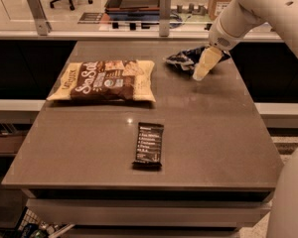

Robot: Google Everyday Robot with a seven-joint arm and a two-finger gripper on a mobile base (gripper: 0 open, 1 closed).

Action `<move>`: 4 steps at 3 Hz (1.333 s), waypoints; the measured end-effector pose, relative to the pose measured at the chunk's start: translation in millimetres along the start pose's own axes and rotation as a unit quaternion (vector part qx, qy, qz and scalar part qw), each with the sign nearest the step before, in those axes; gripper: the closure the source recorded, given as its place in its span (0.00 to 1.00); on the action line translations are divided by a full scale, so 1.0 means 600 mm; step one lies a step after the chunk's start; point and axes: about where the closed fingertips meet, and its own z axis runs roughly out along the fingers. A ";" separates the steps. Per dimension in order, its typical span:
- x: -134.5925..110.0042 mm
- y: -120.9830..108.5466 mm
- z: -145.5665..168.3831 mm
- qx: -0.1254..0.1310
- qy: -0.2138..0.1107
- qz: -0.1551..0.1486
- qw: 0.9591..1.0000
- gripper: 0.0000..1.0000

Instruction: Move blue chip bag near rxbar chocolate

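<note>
The blue chip bag (183, 59) lies crumpled at the far right of the table. My gripper (202, 68) hangs from the white arm (248, 9), which comes in from the upper right. It sits at the bag's right end, low over the table, and covers part of the bag. The rxbar chocolate (149, 144), a flat dark wrapper with white text, lies near the front middle of the table, well away from the bag.
A large cream-and-brown "Sea Salt" bag (107, 80) lies flat at the left of the table (223, 133). Behind the table runs a rail with metal posts (164, 6). A white part of the robot (293, 197) stands at the lower right.
</note>
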 end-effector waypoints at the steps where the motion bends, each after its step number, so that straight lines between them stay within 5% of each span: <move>1: 0.000 -0.006 0.015 -0.002 0.007 0.011 1.000 0.00; 2: 0.000 -0.017 0.061 -0.022 0.008 0.027 0.999 0.00; 4: -0.001 -0.018 0.076 -0.026 0.008 0.027 0.999 0.41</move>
